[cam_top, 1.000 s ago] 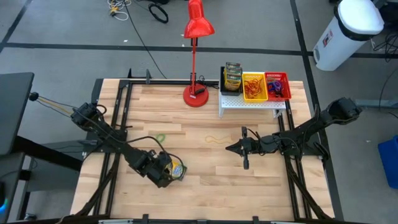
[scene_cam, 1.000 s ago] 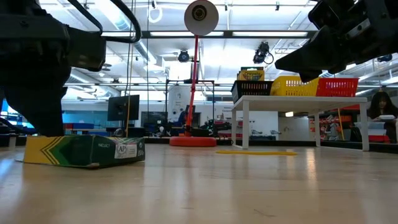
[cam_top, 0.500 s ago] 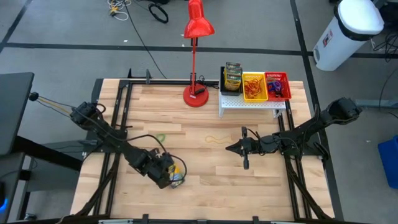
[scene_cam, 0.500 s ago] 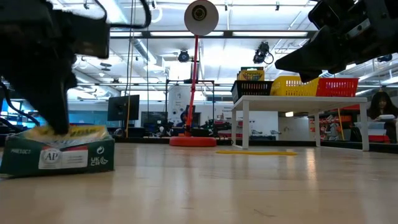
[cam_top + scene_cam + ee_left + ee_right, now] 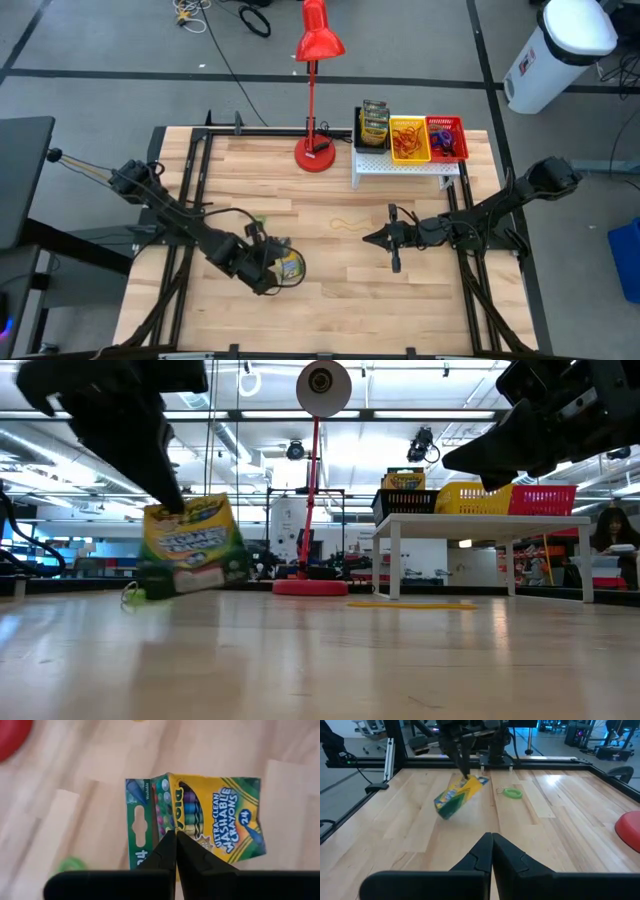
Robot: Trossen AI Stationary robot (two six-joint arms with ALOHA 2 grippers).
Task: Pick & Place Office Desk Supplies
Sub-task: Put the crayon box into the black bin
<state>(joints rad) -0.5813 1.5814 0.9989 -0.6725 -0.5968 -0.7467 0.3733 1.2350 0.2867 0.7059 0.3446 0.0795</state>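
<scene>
Left pincer (image 5: 280, 268) clamped on a 24-count Ultra-Clean Washable crayon box (image 5: 289, 267), fingers (image 5: 170, 851) pinched together on one edge. In the low view the box (image 5: 188, 542) hangs tilted from the pincer, just above the counter (image 5: 330, 290). Green rubber band (image 5: 259, 221) lies on the wood near the pincer, on its lamp side. Tan rubber band (image 5: 344, 225) lies flat mid-counter, between both pincers. Right pincer (image 5: 372, 239) hovers past it, fingers together, holding nothing. Beyond the right pincer, on a white shelf (image 5: 400, 165): black bin (image 5: 373, 124) with crayon boxes, yellow bin (image 5: 409, 139), red bin (image 5: 446, 138). Red desk lamp (image 5: 316, 60) beside the shelf.
</scene>
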